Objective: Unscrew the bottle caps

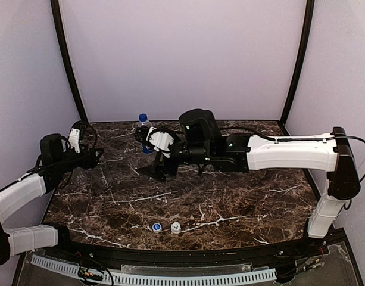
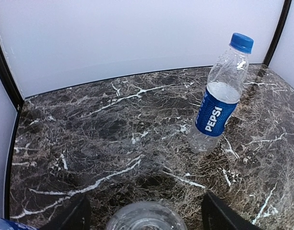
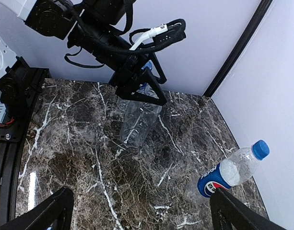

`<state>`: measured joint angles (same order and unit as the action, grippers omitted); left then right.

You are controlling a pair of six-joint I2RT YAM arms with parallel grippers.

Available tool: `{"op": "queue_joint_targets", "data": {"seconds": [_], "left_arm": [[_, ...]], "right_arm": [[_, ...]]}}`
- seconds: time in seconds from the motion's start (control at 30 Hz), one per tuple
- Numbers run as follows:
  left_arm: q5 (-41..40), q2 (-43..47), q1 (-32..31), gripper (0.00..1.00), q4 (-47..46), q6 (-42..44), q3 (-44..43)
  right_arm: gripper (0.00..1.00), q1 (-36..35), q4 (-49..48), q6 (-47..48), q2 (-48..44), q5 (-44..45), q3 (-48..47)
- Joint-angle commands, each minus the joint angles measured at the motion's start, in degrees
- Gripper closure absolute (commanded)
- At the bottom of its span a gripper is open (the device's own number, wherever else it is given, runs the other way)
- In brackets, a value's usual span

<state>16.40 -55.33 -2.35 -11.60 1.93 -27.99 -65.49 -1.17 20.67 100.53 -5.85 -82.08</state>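
Observation:
The Pepsi bottle point(image 1: 144, 127) stands at the back of the table with its plain blue cap point(image 1: 143, 118) on; it also shows in the left wrist view point(image 2: 216, 112) and the right wrist view point(image 3: 223, 177). My right gripper point(image 1: 151, 156) is wide open and empty beside it point(image 3: 142, 215). My left gripper point(image 1: 97, 156) is open around a clear bottle point(image 3: 135, 122) that rests tilted on the table; its clear shoulder point(image 2: 146, 216) shows between my fingers with no cap in sight. A blue-and-white cap point(image 1: 156, 227) and a white cap point(image 1: 175, 227) lie loose near the front edge.
The marble table point(image 1: 242, 202) is walled by pale panels with black corner posts point(image 1: 69, 65). A bit of blue point(image 2: 3, 224) shows at the bottom left of the left wrist view; I cannot tell what it is. The right arm point(image 1: 289, 152) spans the table's right half.

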Motion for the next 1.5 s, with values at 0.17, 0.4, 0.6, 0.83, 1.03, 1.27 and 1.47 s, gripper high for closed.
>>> {"op": "queue_joint_targets", "data": {"seconds": [0.17, 0.4, 0.6, 0.83, 1.03, 1.27, 1.47], "left_arm": [[8.0, 3.9, 0.5, 0.02, 0.5, 6.9, -7.2], [12.7, 8.9, 0.3, 0.01, 0.2, 6.1, -10.7], [22.8, 13.3, -0.2, 0.01, 4.9, 1.2, -8.0], [22.1, 17.7, -1.3, 0.02, 7.3, 0.3, -3.1], [22.2, 18.7, -1.6, 0.02, 7.4, 0.2, -2.4], [21.8, 19.4, -1.8, 0.03, 6.7, 0.6, -1.5], [22.3, 19.1, -2.0, 0.03, 6.5, 1.0, -1.3]], "right_arm": [[0.01, 6.7, 8.8, -10.9, 7.7, 8.8, -16.2], [0.02, 12.6, 15.0, -17.7, 20.0, 7.5, -33.7], [0.02, 13.3, 13.1, -15.0, 28.6, 1.2, -44.3], [0.06, 14.1, 7.3, -12.5, 37.2, 2.1, -51.4], [0.16, 15.3, 2.3, -12.7, 42.1, 5.6, -54.1], [0.53, 15.4, 2.4, -14.0, 43.6, 1.7, -53.4], [0.81, 15.4, 1.4, -13.1, 40.5, -3.6, -48.8]]}}
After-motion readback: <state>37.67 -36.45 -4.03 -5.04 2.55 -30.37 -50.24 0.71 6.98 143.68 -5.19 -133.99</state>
